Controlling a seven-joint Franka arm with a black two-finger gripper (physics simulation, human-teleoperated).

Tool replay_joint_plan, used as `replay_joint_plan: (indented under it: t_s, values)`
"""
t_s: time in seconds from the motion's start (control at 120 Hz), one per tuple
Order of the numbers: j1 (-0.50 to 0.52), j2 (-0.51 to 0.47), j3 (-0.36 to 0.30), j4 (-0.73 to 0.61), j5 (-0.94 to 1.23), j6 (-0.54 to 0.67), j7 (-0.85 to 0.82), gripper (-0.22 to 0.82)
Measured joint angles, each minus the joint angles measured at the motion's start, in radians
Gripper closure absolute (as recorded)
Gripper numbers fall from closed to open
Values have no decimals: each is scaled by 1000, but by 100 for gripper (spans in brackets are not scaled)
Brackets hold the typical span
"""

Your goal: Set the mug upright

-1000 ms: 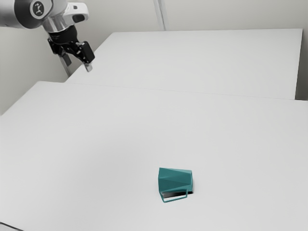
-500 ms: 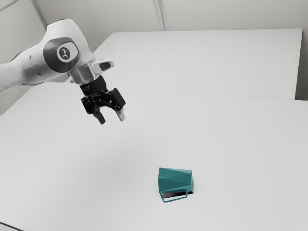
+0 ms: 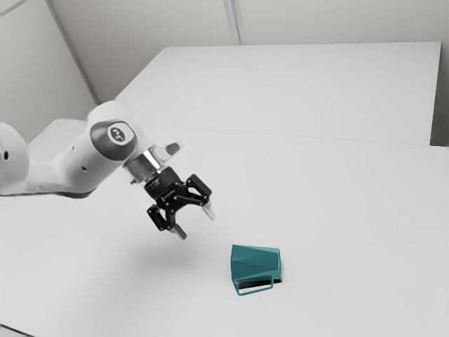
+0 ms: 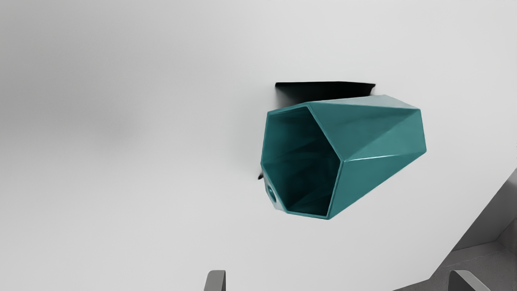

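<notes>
From nine o'clock in the exterior view, the white-and-grey Franka arm [image 3: 91,158] reaches over the white tabletop [image 3: 337,196], its wrist bent so that the black two-finger gripper [image 3: 197,223] slants downward, pointing between four and five o'clock. The fingers stand spread wide, above the table and apart from the faceted teal mug [image 3: 255,262]. That mug lies on its side at the gripper's four o'clock, with its angular handle [image 3: 256,291] at six o'clock from the body. The exterior view shows the handle's full loop; the wrist view shows the hexagonal mouth [image 4: 303,161] and dark hollow inside.
</notes>
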Motion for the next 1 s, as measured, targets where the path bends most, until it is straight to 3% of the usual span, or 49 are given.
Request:
replay_joint_plan:
  t_s: [0.45, 1.0]
  values:
    - [-81, 157, -6, -3, -171, 92, -36, 0]
    - [-115, 232, -22, -2, -420, 111, -49, 0]
